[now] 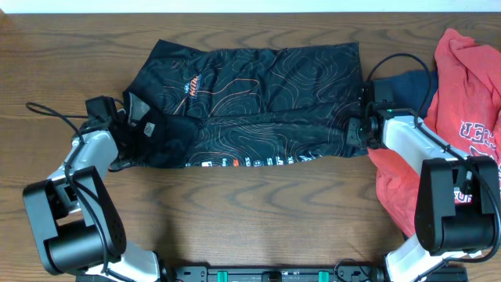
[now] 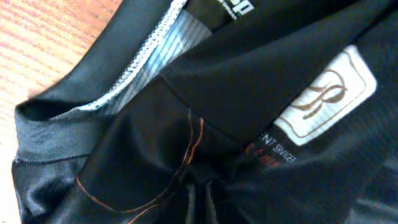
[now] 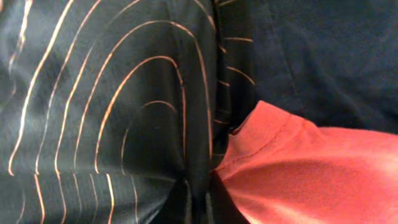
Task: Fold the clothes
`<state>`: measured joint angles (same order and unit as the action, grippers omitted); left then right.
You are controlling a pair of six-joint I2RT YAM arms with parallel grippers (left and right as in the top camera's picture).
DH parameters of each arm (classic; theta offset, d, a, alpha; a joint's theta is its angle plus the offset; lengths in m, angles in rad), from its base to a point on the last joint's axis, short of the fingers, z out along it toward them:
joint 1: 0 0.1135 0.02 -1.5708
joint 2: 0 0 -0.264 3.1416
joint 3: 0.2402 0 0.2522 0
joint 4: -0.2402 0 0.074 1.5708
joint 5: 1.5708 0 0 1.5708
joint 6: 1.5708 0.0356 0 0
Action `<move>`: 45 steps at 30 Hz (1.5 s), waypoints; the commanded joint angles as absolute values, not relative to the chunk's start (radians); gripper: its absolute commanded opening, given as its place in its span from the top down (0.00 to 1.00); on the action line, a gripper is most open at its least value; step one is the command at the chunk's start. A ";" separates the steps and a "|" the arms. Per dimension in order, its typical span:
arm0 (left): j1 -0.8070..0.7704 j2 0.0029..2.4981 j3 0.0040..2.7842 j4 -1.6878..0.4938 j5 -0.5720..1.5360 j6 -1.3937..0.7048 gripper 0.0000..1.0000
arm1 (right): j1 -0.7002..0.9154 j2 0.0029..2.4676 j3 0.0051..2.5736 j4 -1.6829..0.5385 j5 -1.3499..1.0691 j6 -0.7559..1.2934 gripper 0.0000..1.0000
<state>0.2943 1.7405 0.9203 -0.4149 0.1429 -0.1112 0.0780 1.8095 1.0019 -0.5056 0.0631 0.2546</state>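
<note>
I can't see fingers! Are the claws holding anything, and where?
Both seem to pinch the black jersey: left claw its collar end, right claw its opposite edge.

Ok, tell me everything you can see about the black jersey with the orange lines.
The black jersey lies spread across the wooden table, a thin, slightly shiny knit with orange-red contour lines and small coloured logos along its near edge. Its collar end, with a white label, is bunched at the left, where the left claw seems to pinch it; the right claw seems to pinch the other end, against the red T-shirt and navy garment.
</note>
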 commanded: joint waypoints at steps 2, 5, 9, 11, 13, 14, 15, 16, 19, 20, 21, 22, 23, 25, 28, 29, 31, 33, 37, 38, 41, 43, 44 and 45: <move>0.296 1.745 0.894 -0.444 0.127 -0.129 0.94 | 0.099 1.851 0.952 -0.566 -0.009 0.262 0.99; 0.305 1.745 0.894 -0.497 0.110 -0.154 0.94 | 0.098 1.851 0.952 -0.612 -0.008 0.262 0.99; 0.334 1.744 0.894 -0.587 0.110 -0.171 0.94 | 0.098 1.851 0.952 -0.682 -0.008 0.262 0.99; 0.352 1.742 0.894 -0.641 0.110 -0.171 0.94 | 0.099 1.851 0.952 -0.737 -0.028 0.265 0.99; 0.371 1.738 0.894 -0.680 0.097 -0.171 0.94 | 0.099 1.851 0.952 -0.788 -0.030 0.264 0.99; 0.383 1.731 0.895 -0.698 0.068 -0.171 0.94 | 0.099 1.851 0.952 -0.810 -0.014 0.265 0.99; 0.393 1.725 0.896 -0.712 0.033 -0.184 0.94 | 0.099 1.851 0.952 -0.829 -0.002 0.266 0.99; 0.404 1.716 0.899 -0.724 0.000 -0.207 0.94 | 0.098 1.851 0.952 -0.845 0.004 0.266 0.99; 0.434 1.668 0.911 -0.745 -0.027 -0.232 0.94 | 0.092 1.851 0.952 -0.896 0.003 0.277 0.99; 0.439 1.644 0.916 -0.754 -0.027 -0.231 0.94 | 0.092 1.851 0.952 -0.915 0.003 0.276 0.99; 0.439 1.619 0.918 -0.760 -0.025 -0.233 0.94 | 0.092 1.851 0.952 -0.930 0.003 0.276 0.99; 0.439 1.593 0.918 -0.762 -0.020 -0.234 0.94 | 0.093 1.851 0.952 -0.943 0.002 0.276 0.99; 0.439 1.567 0.918 -0.762 -0.009 -0.234 0.94 | 0.093 1.850 0.952 -0.952 0.002 0.276 0.99; 0.439 1.509 0.919 -0.762 0.018 -0.234 0.94 | 0.093 1.842 0.952 -0.963 -0.003 0.276 0.99; 0.439 1.431 0.921 -0.767 0.019 -0.234 0.83 | 0.093 1.801 0.956 -0.969 -0.009 0.277 0.99; 0.439 1.409 0.923 -0.766 0.019 -0.234 0.50 | 0.093 1.782 0.961 -0.969 -0.009 0.276 0.99; 0.439 1.370 0.932 -0.765 0.022 -0.234 0.38 | 0.093 1.741 0.976 -0.950 -0.008 0.276 0.90; 0.432 1.353 0.951 -0.757 0.062 -0.226 0.26 | 0.091 1.704 0.994 -0.900 -0.008 0.276 0.37; 0.387 1.356 1.018 -0.699 0.171 -0.158 0.24 | 0.091 1.646 1.040 -0.830 -0.008 0.271 0.16; 0.375 1.358 1.031 -0.683 0.184 -0.145 0.24 | 0.091 1.636 1.047 -0.819 -0.008 0.271 0.16; 0.312 1.382 1.089 -0.622 0.201 -0.098 0.24 | 0.091 1.609 1.077 -0.789 -0.008 0.272 0.17; 0.259 1.426 1.148 -0.594 0.203 -0.063 0.24 | 0.091 1.601 1.093 -0.781 -0.009 0.272 0.17; 0.241 1.449 1.173 -0.590 0.203 -0.048 0.24 | 0.091 1.600 1.098 -0.779 -0.010 0.272 0.17; 0.215 1.493 1.218 -0.590 0.202 -0.024 0.24 | 0.091 1.599 1.100 -0.777 -0.014 0.272 0.17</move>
<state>0.2718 1.4105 1.1259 -0.5938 0.1738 -0.1131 0.0845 1.6135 1.0801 -0.7803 -0.0071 0.2676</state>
